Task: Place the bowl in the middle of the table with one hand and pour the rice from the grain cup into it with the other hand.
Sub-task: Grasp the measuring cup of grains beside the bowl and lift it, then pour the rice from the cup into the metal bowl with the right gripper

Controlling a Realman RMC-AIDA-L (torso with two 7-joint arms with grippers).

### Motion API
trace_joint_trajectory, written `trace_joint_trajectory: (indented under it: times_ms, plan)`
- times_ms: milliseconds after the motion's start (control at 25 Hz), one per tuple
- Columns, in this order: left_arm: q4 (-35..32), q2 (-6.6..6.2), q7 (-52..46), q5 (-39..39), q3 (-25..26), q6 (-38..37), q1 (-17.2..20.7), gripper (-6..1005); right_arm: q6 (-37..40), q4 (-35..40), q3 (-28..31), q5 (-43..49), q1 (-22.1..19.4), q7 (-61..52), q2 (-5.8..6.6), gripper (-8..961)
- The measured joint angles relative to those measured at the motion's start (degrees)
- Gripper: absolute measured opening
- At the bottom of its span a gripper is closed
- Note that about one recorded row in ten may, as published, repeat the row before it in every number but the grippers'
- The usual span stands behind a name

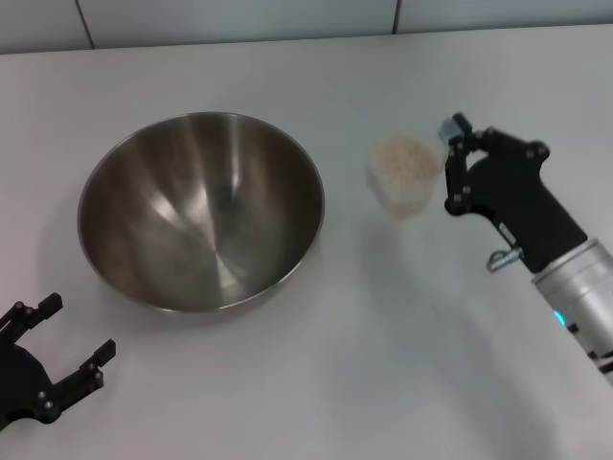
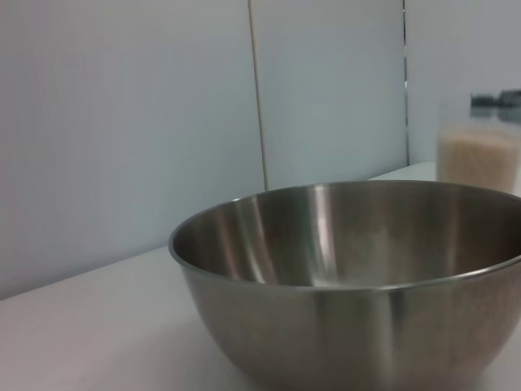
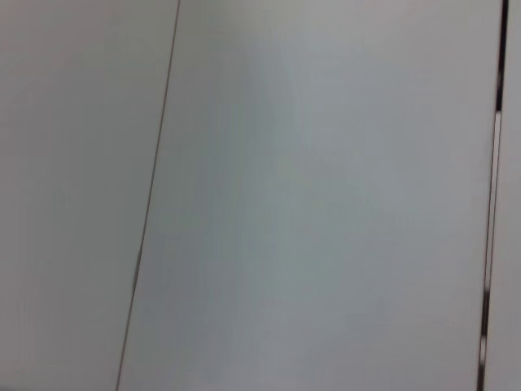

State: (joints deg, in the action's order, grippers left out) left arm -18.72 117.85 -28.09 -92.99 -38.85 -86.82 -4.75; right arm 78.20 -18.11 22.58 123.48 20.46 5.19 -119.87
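The steel bowl (image 1: 201, 211) stands upright and empty on the white table (image 1: 383, 364), left of centre. It fills the lower right of the left wrist view (image 2: 350, 277). The grain cup (image 1: 404, 174) is held in the air to its right, full of rice (image 1: 402, 158), and shows behind the bowl's rim in the left wrist view (image 2: 479, 155). My right gripper (image 1: 450, 165) is nearly shut on the cup, its fingertips at the cup's right side. They hold it. My left gripper (image 1: 75, 328) is open and empty at the front left, apart from the bowl.
A pale panelled wall (image 1: 287, 19) runs along the table's far edge. The right wrist view shows only wall panels (image 3: 326, 195). Bare tabletop lies in front of the bowl and cup.
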Motion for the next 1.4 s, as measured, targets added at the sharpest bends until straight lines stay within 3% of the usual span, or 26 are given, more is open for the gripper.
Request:
trace_joint_trajectory:
  times_ms: [280, 880, 1400]
  plan:
    - [0.00, 0.00, -0.56, 0.00, 0.00, -0.01, 0.00, 844, 3.12, -1.13, 0.57, 0.24, 4.20, 6.87, 0.06, 23]
    - [0.00, 0.09, -0.56, -0.33, -0.16, -0.28, -0.89, 844, -2.00, -11.37, -5.73, 1.00, 8.70, 62.45, -0.01, 20]
    - [0.00, 0.18, -0.56, -0.19, -0.38, -0.28, -1.02, 844, -7.99, -11.76, -5.28, 12.04, 10.48, 95.80, -0.01, 19]
